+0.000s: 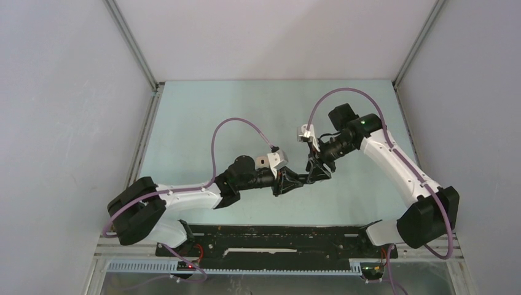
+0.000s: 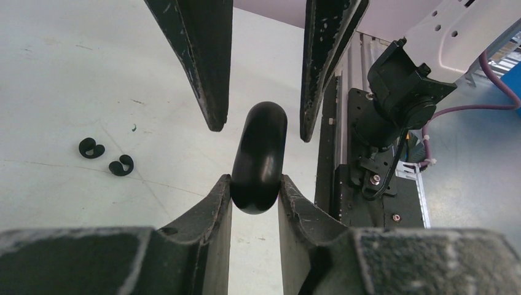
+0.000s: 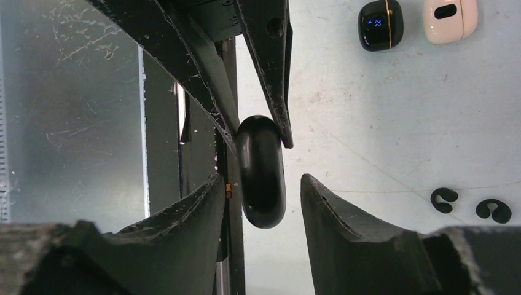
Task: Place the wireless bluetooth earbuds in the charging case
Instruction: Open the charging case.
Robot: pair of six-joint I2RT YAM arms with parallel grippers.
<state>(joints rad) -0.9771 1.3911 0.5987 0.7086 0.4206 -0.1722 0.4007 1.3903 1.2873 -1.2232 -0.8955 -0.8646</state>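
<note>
A black pebble-shaped charging case (image 2: pixel 259 157) hangs edge-on above the table, closed, with my left gripper (image 2: pixel 255 184) shut on its near end. My right gripper (image 3: pixel 261 184) comes from the opposite side. It stands open, its fingers straddling the case's (image 3: pixel 262 172) other end with a gap on each side. In the top view the two grippers, left (image 1: pixel 293 182) and right (image 1: pixel 318 172), meet at the table's middle and hide the case. Two small black C-shaped earbuds (image 2: pixel 91 147) (image 2: pixel 121 165) lie loose on the table beside them, also in the right wrist view (image 3: pixel 443 200) (image 3: pixel 493 210).
A second black case with a lit display (image 3: pixel 380 23) and a white case (image 3: pixel 450 18) lie side by side farther off on the table. The black mounting rail (image 1: pixel 276 243) runs along the near edge.
</note>
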